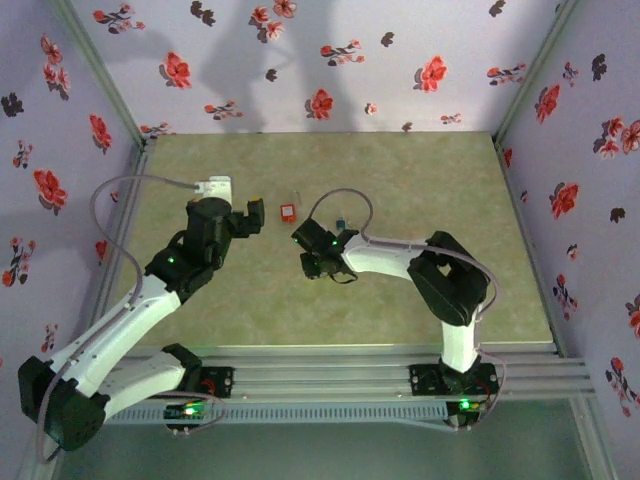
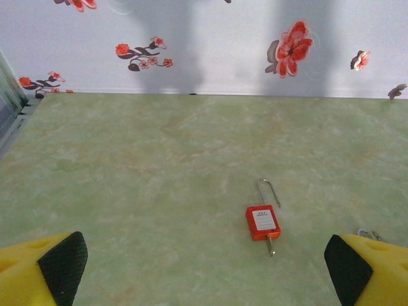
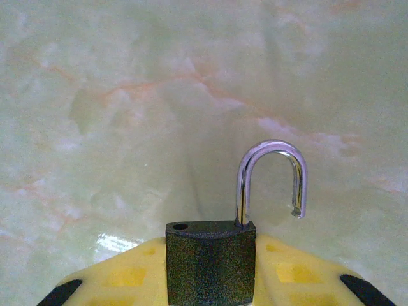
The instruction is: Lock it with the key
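A dark grey padlock [image 3: 210, 255] stands upright between the yellow fingers [image 3: 121, 277] of my right gripper [image 3: 210, 284], which is shut on its body. Its silvery shackle [image 3: 271, 175] is swung open, with the free end clear of the body, just above the table. From above, the right gripper [image 1: 318, 260] sits near the middle of the table. The key is out of view. My left gripper [image 2: 204, 271] hangs open over bare table, and from above it [image 1: 250, 215] is left of a red padlock [image 1: 288, 212].
The red padlock [image 2: 262, 222] lies flat with its thin shackle pulled out, ahead of the left gripper and slightly right. Small metal loops [image 2: 366, 234] lie by the right fingertip. A tiny blue piece [image 1: 341, 215] lies ahead of the right gripper. Flowered walls enclose the table.
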Robot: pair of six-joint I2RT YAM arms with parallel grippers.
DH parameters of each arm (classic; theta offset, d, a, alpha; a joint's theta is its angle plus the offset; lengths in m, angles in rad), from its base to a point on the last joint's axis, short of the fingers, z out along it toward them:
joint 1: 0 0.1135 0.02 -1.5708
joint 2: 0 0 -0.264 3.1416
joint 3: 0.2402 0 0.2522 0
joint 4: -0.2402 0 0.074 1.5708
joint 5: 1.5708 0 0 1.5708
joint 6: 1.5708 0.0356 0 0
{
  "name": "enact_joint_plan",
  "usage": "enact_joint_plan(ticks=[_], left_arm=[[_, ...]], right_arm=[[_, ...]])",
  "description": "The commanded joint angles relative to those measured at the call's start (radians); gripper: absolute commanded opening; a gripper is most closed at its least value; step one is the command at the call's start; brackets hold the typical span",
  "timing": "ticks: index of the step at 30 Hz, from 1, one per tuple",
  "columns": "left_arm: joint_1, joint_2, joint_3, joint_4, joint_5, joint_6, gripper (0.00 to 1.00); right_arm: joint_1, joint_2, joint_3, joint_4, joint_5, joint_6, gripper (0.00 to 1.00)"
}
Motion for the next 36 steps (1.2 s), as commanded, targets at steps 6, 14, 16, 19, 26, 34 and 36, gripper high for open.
enact_joint_plan(ticks=[6, 14, 16, 19, 26, 34, 36], left_arm=[[-0.008, 0.025, 0.011, -0.015, -0.024, -0.013, 1.0], [-0.008, 0.111, 0.16, -0.254, 0.059, -0.247, 1.0], [-0.007, 0.141, 0.219, -0.326, 0.112, -0.305, 1.0], [-0.005, 0.169, 0.257, -0.403, 0.185, -0.383, 1.0], [0.0, 0.173, 0.146, -0.319, 0.384, -0.538, 1.0], [0.002, 0.258, 0.054, -0.151, 0.544, -0.679, 1.0], [0.002, 0.281, 0.04, -0.116, 0.568, -0.704, 1.0]], right_arm=[[-0.005, -0.121, -0.068, 0.095, -0.059, -0.102, 0.3], [-0.014, -0.222, -0.127, 0.115, -0.098, -0.167, 0.29], [-0.02, -0.251, -0.149, 0.128, -0.109, -0.181, 0.29], [-0.03, -0.288, -0.181, 0.15, -0.139, -0.2, 0.29], [-0.042, -0.351, -0.237, 0.179, -0.215, -0.237, 0.26], [-0.055, -0.408, -0.298, 0.224, -0.279, -0.247, 0.26], [-0.056, -0.419, -0.307, 0.233, -0.296, -0.25, 0.26]])
